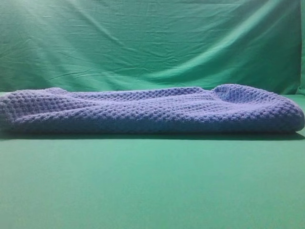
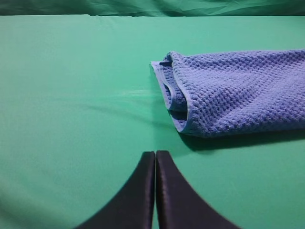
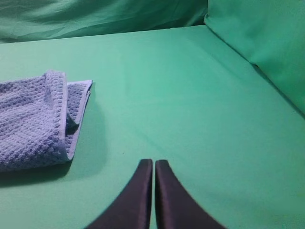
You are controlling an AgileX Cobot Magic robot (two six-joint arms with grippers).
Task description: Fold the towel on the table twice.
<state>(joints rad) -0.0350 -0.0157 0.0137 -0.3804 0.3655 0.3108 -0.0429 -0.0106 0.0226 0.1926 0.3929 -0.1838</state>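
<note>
1. Between my left gripper [image 2: 155, 160] fingertips no gap shows; the jaws are pressed together on nothing, held above bare table [image 2: 71, 95].
2. Ahead and to the right of those jaws lies the towel [image 2: 238, 90], apart from them, its layered end facing me with a bound hem curling round the edge.
3. My right gripper [image 3: 153, 167] is the same: jaws together, nothing between them, green cloth underneath.
4. Ahead and to the left of the right jaws sits the towel's other end, its layers showing, well clear of my fingertips.
5. From the high view the towel [image 1: 152, 109] spans nearly the whole width as one long, puffy roll-like band, so I judge at least one fold is already in.
6. It looks thick, soft and floppy, light enough to lift, with a waffle weave that should grip well.
7. I would pinch each end at the near corner, through all layers.
8. No containers are visible.
</note>
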